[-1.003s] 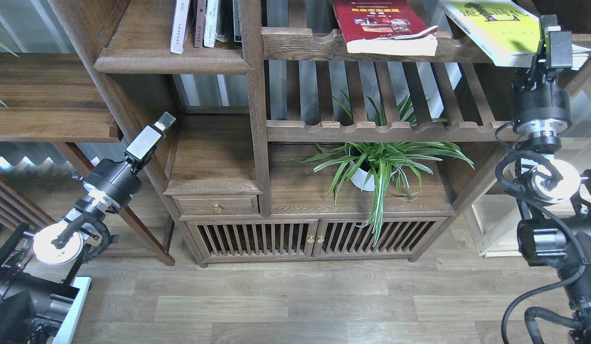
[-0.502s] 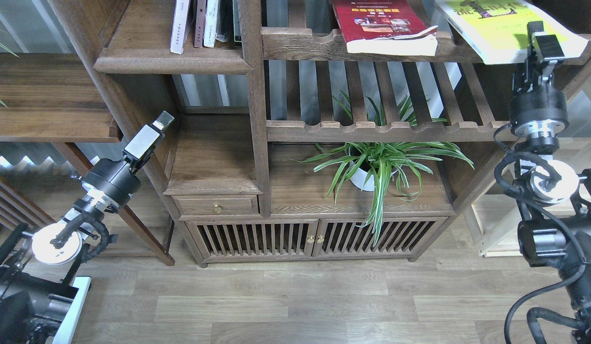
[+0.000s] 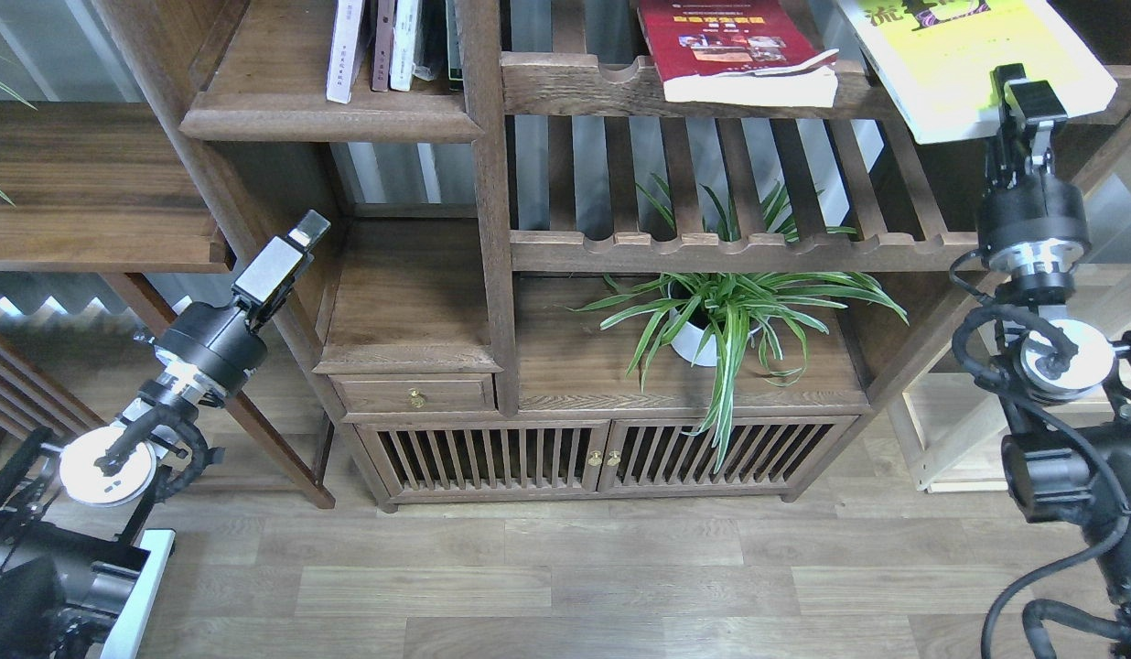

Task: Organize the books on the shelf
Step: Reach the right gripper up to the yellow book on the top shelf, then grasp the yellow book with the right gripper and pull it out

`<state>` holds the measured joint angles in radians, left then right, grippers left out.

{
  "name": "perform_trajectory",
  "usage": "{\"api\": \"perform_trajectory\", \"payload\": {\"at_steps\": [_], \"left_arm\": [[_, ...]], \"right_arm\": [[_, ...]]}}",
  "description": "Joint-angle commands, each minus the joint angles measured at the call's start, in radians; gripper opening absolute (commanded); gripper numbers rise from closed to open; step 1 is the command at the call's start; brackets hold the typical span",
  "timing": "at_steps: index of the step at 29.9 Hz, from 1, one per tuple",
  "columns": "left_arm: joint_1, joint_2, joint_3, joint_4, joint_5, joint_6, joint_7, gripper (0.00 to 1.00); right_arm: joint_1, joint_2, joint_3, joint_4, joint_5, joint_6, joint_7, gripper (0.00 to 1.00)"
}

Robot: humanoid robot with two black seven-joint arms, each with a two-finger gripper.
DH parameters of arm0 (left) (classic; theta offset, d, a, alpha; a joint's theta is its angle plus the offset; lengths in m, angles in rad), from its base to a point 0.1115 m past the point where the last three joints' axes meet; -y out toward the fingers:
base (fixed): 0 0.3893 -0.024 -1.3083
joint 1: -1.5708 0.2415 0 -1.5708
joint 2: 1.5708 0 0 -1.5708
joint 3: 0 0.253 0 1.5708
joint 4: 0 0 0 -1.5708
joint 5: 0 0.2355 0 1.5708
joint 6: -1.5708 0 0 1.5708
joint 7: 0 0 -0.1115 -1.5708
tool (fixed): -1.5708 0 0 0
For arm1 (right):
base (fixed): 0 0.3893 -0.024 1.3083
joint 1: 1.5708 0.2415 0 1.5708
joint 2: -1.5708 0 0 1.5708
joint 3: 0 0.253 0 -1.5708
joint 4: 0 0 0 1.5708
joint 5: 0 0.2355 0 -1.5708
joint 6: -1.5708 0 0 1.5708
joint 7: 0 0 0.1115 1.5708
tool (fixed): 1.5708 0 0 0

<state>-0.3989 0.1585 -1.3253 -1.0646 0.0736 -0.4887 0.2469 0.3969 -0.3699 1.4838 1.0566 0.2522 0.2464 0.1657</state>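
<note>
Dark cabinet [image 3: 492, 275], solid shelf [image 3: 332, 114] upper left, red book [image 3: 730, 46] flat on slatted rack [image 3: 675, 87], yellow-green book [image 3: 968, 55] overhanging rack's right end, right end effector [image 3: 1030, 96] clenched on its lower edge, left end effector [image 3: 296, 247] clenched, holding nothing, below shelf

Floor [image 3: 565, 586]: grey-brown wood planks.
Cabinet [image 3: 584, 458]: dark wood, slatted doors, centre.
Pale shelving [image 3: 941, 430]: far right.
Side table [image 3: 90, 183]: left.
</note>
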Motion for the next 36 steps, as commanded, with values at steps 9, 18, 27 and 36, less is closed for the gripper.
{"api": "perform_trajectory", "payload": {"at_steps": [9, 18, 27, 36], "left_arm": [[0.000, -0.005, 0.005, 0.000, -0.002, 0.000, 0.000, 0.99], [0.003, -0.008, 0.005, 0.000, -0.002, 0.000, 0.000, 0.99], [0.003, -0.010, 0.029, 0.000, -0.002, 0.000, 0.000, 0.99], [0.009, -0.010, 0.048, 0.000, -0.009, 0.000, -0.002, 0.99]], "right_arm": [[-0.122, -0.012, -0.040, 0.000, -0.002, 0.163, 0.000, 0.05], [-0.211, -0.004, -0.036, -0.003, -0.002, 0.242, 0.005, 0.05], [-0.322, 0.020, -0.037, -0.012, -0.002, 0.242, 0.005, 0.04], [-0.411, 0.077, -0.042, -0.027, -0.005, 0.242, 0.011, 0.04]]}}
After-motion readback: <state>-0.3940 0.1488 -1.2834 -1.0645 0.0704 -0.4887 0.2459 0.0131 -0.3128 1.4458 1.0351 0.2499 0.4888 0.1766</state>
